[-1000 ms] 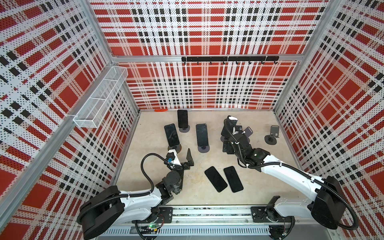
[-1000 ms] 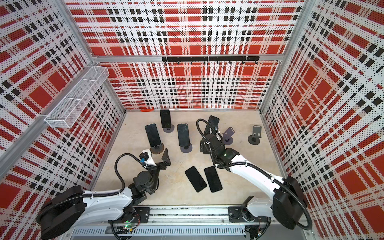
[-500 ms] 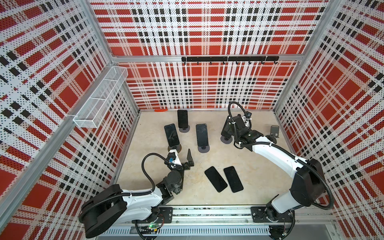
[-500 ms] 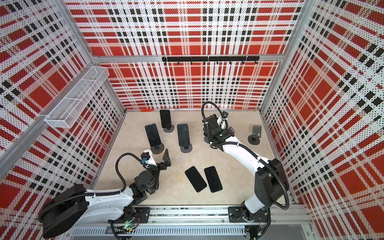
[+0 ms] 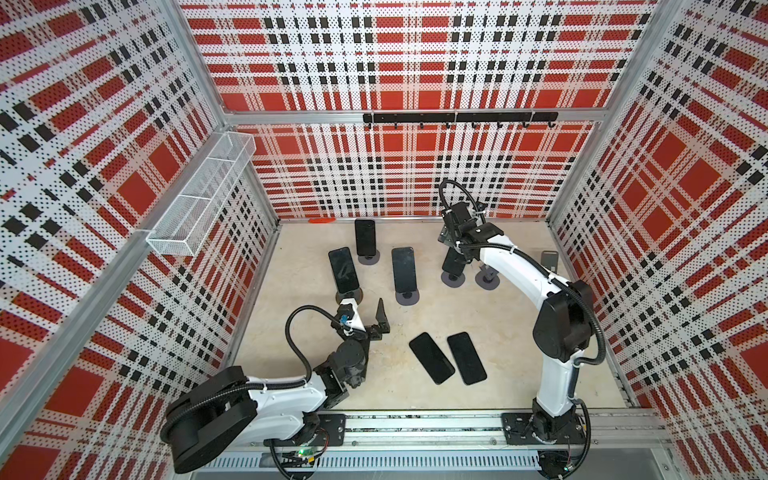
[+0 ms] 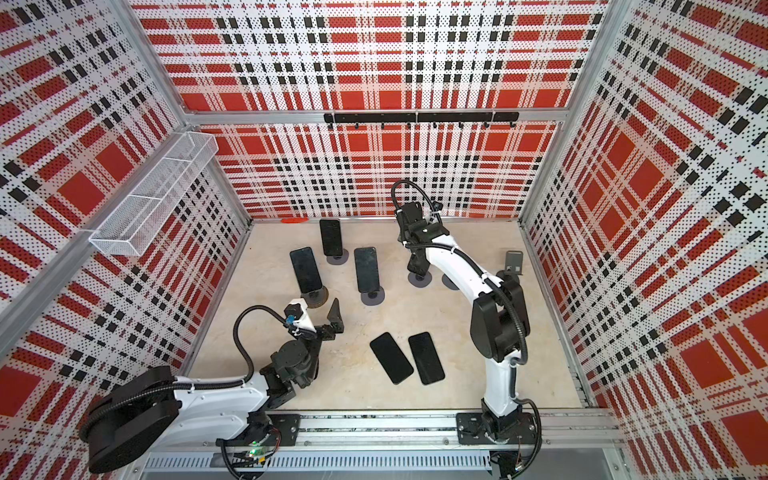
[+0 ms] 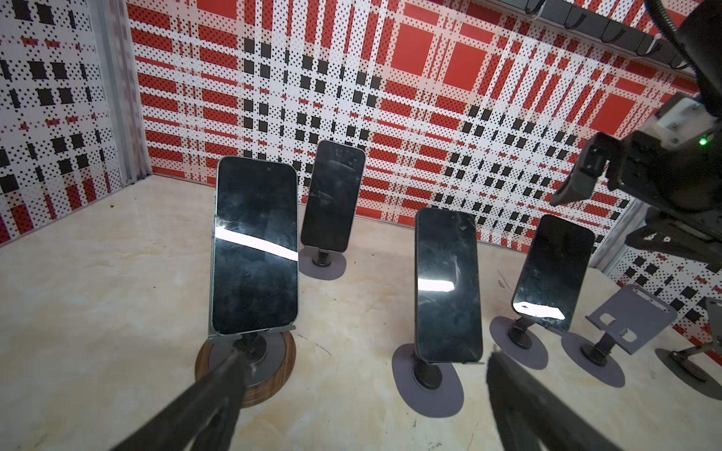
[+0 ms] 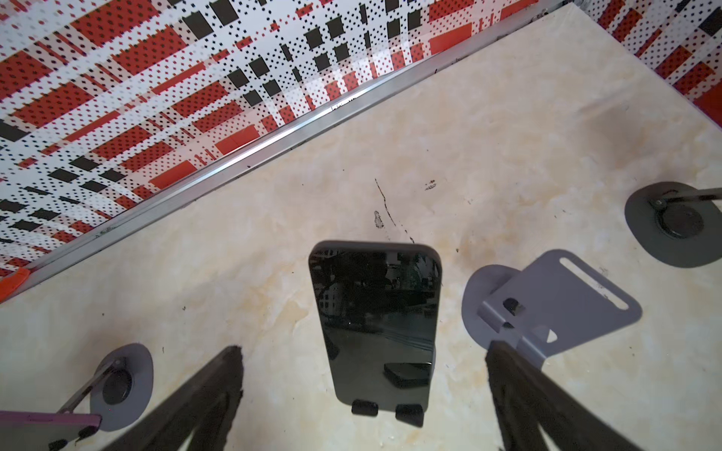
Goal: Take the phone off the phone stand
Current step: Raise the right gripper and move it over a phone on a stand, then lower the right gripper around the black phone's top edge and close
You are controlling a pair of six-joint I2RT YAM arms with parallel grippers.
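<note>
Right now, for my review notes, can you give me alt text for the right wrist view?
A dark phone leans in a phone stand, framed between the open fingers of the right gripper, which is not touching it. An empty grey stand sits beside it on the beige marbled table.

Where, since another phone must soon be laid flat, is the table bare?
Bare: the beige marble tabletop between the flat black phones and the white right arm, and the strip between the plaid left wall and the wood-based stand. Crowded: mid-back, four propped black phones beside empty grey stands.
</note>
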